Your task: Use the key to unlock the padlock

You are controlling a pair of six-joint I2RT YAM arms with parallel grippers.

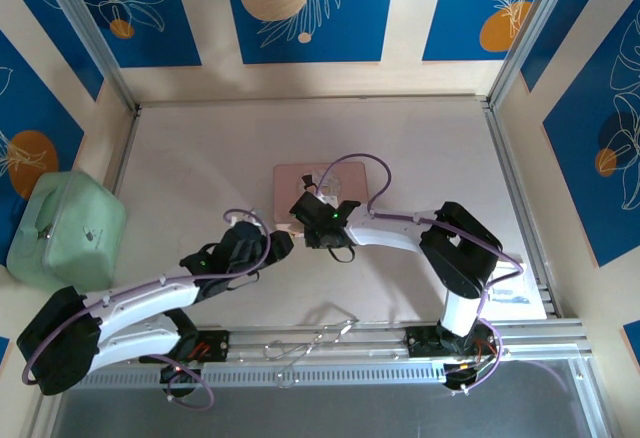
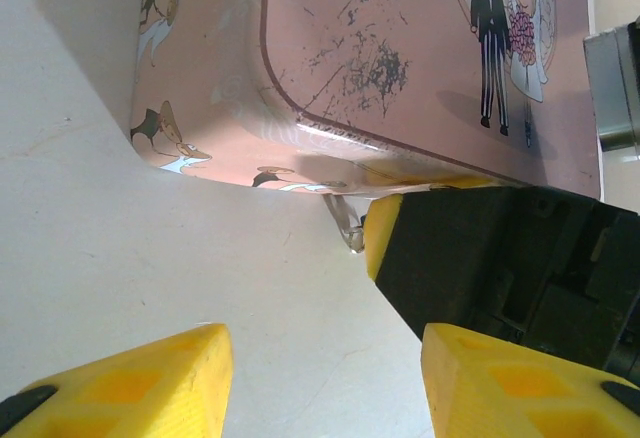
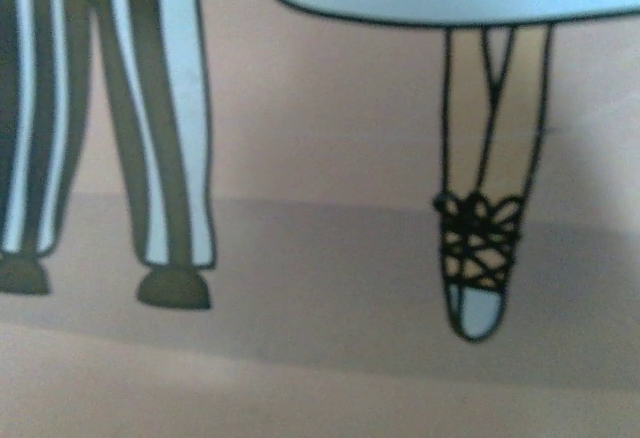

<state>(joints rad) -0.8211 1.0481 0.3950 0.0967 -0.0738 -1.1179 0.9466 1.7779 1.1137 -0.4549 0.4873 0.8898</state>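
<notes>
Your left gripper (image 2: 322, 378) is about half open with nothing in it, right gripper (image 1: 312, 226) I can't tell. The padlock (image 2: 345, 220) looks like that silvery bit at the edge of the pink tin (image 2: 400, 48), body hidden. Tiny, light, hard, slick: I'd pinch its flat sides

**Two YAM arms: white shells, black joints, purple wiring**

Both arms look the same. The left arm (image 1: 140, 303) and right arm (image 1: 395, 230) have glossy white link covers and chunky black joint housings (image 1: 460, 248). Thin purple cables (image 1: 350, 163) trail loosely along each, with one looping at 12 o'clock from the right wrist. Tiny green lights (image 1: 333, 220) glow on the wrists. Up close, the left gripper (image 2: 325, 388) has bright yellow block fingers (image 2: 130, 378) with shallow recessed pockets.
</notes>
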